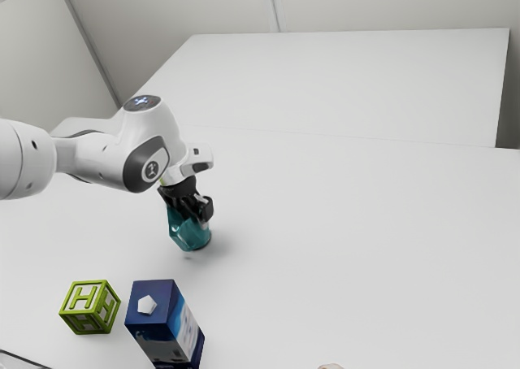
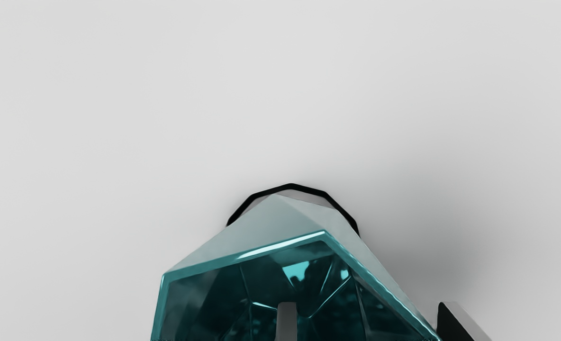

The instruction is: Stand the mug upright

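teal faceted mug (image 1: 188,236) at gripper (image 1: 196,218), well in from tabletop's (image 1: 366,247) far edge, toward exterior view's left. mouth up, base down, leaning a bit; can't tell if base touches. jaws spread: one finger inside mug, other outside by rim. green letter block (image 1: 89,306) and blue carton (image 1: 162,324) side by side, nearer the camera.

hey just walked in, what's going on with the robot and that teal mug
A robot arm is working at the mug, with one of its jaws inside the opening and the other outside. The jaws stand apart, with the mug's side between them. The mug looks upright or close to it, though I can't tell if its base sits flat. A green block and a blue carton stand nearby.
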